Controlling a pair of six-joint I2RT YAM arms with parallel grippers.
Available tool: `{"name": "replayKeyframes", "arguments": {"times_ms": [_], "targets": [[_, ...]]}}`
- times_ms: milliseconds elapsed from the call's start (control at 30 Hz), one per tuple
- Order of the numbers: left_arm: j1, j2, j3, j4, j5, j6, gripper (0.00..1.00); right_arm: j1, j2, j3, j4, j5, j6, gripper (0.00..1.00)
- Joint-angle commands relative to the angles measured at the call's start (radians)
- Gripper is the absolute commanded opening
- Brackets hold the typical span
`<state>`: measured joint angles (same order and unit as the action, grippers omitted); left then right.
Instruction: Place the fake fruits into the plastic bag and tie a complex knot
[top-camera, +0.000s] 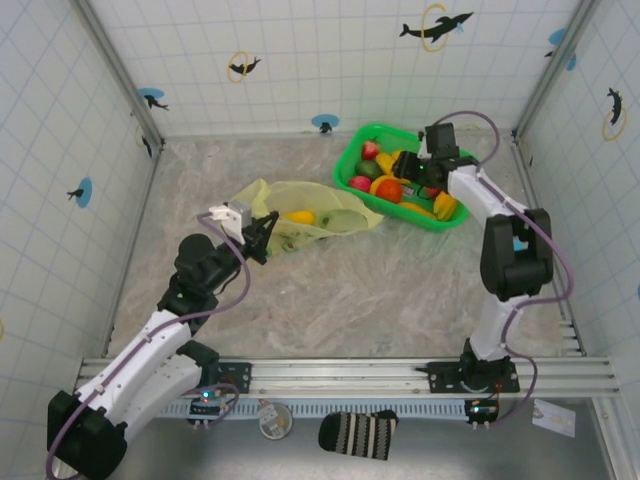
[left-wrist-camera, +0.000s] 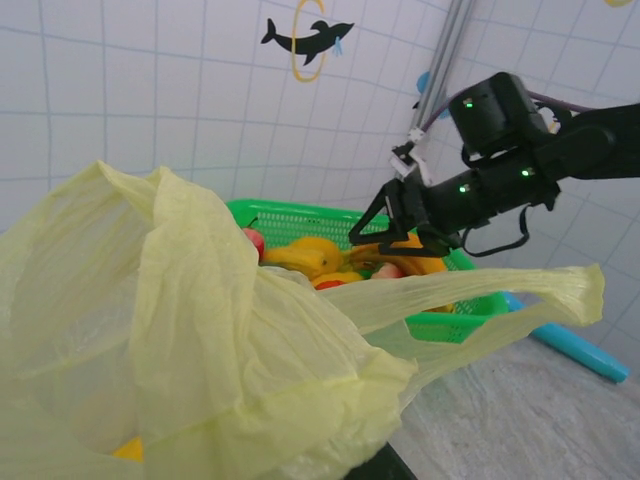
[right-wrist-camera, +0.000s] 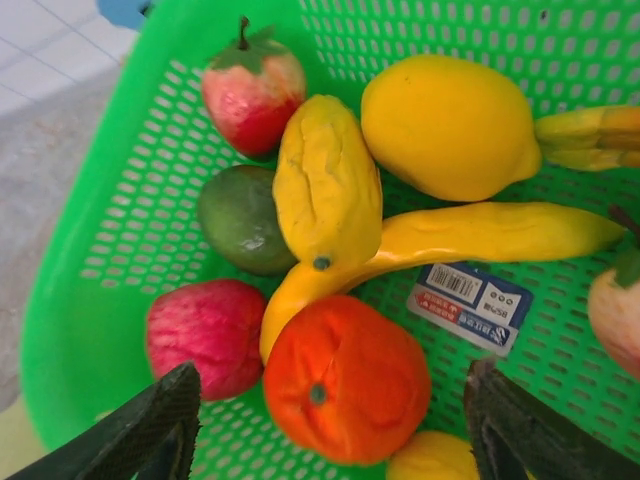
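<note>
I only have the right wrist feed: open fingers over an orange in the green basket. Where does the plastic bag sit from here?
Observer: The plastic bag lies on the table just left of the green basket, its right end close to the basket.
Operator: Is anything holding it?
Observer: Yes, the left gripper is shut on the bag's near-left edge.
Operator: Any fruit inside already?
Observer: The top view shows a yellow fruit through the film, with a pale green print beside it.
</note>
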<state>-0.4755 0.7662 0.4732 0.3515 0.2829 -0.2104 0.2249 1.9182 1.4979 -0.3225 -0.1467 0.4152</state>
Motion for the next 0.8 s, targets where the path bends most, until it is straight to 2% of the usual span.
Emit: {"name": "replayKeyframes", "arguments": {"times_ms": [0, 133, 200, 400, 600, 767], "targets": [[0.011, -0.013, -0.001, -0.001, -0.014, 0.014, 0.0, 0.035, 0.101, 0.151, -0.117, 0.03, -0.031, 0.75], [0.013, -0.028, -0.002, -0.008, -0.025, 0.022, 0.0, 0.065, 0.24, 0.298, -0.253, 0.076, -0.056, 0.78], [0.014, -0.031, -0.001, -0.008, -0.025, 0.024, 0.0, 0.075, 0.268, 0.296, -0.264, 0.072, -0.06, 0.79], [0.014, -0.047, -0.001, -0.009, -0.027, 0.027, 0.0, 0.104, 0.253, 0.185, -0.225, 0.111, -0.054, 0.79], [0.014, -0.062, 0.0, -0.019, -0.049, 0.035, 0.0, 0.109, 0.176, 0.018, -0.151, 0.114, -0.031, 0.68], [0.015, -0.075, -0.001, -0.023, -0.085, 0.036, 0.0, 0.117, 0.043, -0.17, -0.058, 0.094, 0.033, 0.59]]}}
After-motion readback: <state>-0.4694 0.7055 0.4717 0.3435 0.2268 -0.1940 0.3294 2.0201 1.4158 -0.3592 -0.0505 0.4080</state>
